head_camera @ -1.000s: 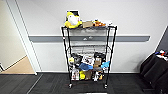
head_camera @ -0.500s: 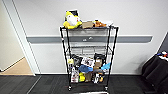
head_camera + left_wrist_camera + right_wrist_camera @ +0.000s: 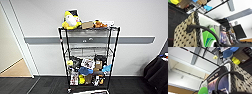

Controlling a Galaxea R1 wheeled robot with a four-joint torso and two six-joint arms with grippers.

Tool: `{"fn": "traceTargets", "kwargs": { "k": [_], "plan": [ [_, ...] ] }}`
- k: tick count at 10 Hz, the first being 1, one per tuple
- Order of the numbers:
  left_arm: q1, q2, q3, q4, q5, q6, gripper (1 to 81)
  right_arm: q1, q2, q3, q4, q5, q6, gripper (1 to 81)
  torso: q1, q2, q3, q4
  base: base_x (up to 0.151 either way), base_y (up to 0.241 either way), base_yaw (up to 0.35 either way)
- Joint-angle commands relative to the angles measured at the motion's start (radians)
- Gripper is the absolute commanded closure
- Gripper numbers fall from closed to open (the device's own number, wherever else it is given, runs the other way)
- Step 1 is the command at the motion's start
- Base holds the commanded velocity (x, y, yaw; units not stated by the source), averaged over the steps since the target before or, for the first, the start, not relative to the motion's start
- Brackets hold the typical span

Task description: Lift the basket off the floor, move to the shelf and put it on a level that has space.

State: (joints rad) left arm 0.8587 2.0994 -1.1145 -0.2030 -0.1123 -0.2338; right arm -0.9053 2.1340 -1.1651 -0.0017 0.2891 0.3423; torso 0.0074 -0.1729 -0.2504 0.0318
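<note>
Basket (image 3: 184,33) rides up facing the shelf (image 3: 88,53) at twelve o'clock, stiff woven sides, loaded, fairly heavy; grip on the black handles. Fingers' state: closed on the handles.

Yellow plush toy (image 3: 70,20) beside a cardboard box (image 3: 87,25); grey wall rail (image 3: 135,40) behind.

Bright, even indoor light, soft blur throughout, faint shadow behind the shelf (image 3: 88,57), little glare.
</note>
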Motion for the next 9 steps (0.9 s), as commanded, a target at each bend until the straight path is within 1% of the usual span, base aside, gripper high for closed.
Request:
{"fn": "traceTargets", "kwargs": {
  "k": [1,4,9],
  "plan": [
    [-0.138,-0.01,0.111,0.01,-0.024,0.004,81.1,0.127,-0.043,0.139,-0.037,0.053,0.009,81.1,0.0,0.0,0.0,0.0,0.133,0.0,0.0],
    [-0.145,-0.018,0.128,0.008,-0.026,0.004,81.1,0.127,-0.053,0.167,-0.037,0.057,0.003,81.1,0.0,0.0,0.0,0.0,0.132,0.0,0.0],
    [-0.16,-0.059,0.183,0.01,-0.029,0.004,81.1,0.131,-0.063,0.188,-0.037,0.068,0.001,81.1,0.0,0.0,0.0,0.0,0.132,0.0,0.0]
  ]
}}
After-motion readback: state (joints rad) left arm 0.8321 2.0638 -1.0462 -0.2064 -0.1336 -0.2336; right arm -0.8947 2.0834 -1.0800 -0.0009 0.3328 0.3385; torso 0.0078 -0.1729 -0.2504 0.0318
